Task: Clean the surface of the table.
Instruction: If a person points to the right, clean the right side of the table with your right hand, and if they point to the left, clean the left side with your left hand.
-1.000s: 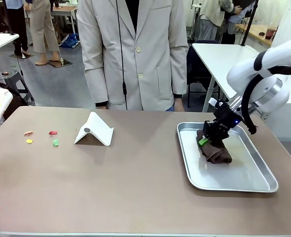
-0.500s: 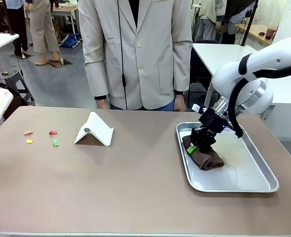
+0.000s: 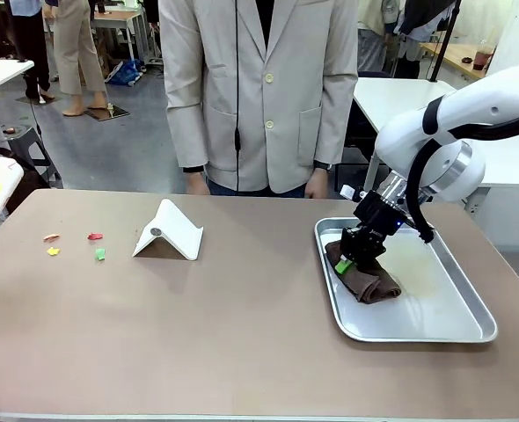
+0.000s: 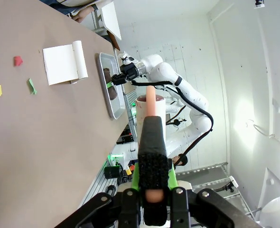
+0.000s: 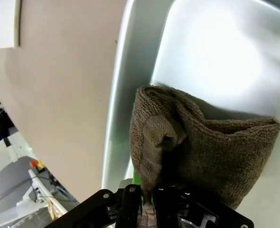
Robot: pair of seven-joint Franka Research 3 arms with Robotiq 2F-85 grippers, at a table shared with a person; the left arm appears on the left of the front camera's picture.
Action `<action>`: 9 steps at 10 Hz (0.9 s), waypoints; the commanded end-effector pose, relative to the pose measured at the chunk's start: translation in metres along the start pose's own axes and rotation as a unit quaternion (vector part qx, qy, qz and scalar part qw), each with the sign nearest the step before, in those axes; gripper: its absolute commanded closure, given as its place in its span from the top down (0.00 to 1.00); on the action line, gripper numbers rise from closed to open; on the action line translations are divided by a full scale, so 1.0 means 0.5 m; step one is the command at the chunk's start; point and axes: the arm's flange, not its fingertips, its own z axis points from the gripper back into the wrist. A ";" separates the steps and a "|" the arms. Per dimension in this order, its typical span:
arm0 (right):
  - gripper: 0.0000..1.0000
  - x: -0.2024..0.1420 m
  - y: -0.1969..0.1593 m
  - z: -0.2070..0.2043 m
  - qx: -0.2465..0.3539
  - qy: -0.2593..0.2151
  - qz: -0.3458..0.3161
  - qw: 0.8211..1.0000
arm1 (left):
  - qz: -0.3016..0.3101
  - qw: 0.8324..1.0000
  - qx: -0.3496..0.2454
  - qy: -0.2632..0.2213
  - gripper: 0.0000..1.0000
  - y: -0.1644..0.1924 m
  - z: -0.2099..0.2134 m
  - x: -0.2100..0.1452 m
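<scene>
- The bench [image 3: 224,334] spans the front view; its tan top is bare except for coloured scraps [image 3: 75,244] at about 9 o'clock, a white folded card [image 3: 170,230] near 11 o'clock and a silver tray at 3 o'clock.
- The right gripper [image 3: 347,262] pinches a brown cloth [image 3: 374,286] in the silver tray [image 3: 418,337] at 3 o'clock, probably wiping the tray with it.
- The grip is on the cloth's folded edge, and most of it lies bunched in the tray.
- The left gripper [image 4: 152,121] is pressed together on a pinkish strip [image 4: 150,97] that I can't identify, and is held off the 9 o'clock edge.
- A person [image 3: 259,88] stands at 12 o'clock, hands off the bench.
</scene>
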 end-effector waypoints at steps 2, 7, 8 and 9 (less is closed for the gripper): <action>0.00 -0.020 -0.036 0.025 -0.054 0.023 -0.037 0.998 | -0.005 1.000 -0.005 0.002 0.00 -0.019 0.018 -0.011; 0.00 -0.077 -0.087 0.097 -0.064 0.042 -0.087 0.993 | -0.005 1.000 -0.005 0.002 0.00 -0.019 0.018 -0.011; 0.00 -0.091 -0.103 0.112 -0.061 0.037 -0.099 0.993 | -0.005 1.000 -0.005 0.002 0.00 -0.019 0.018 -0.011; 0.00 -0.105 -0.119 0.127 -0.054 0.030 -0.110 0.992 | -0.005 1.000 -0.005 0.002 0.00 -0.019 0.018 -0.011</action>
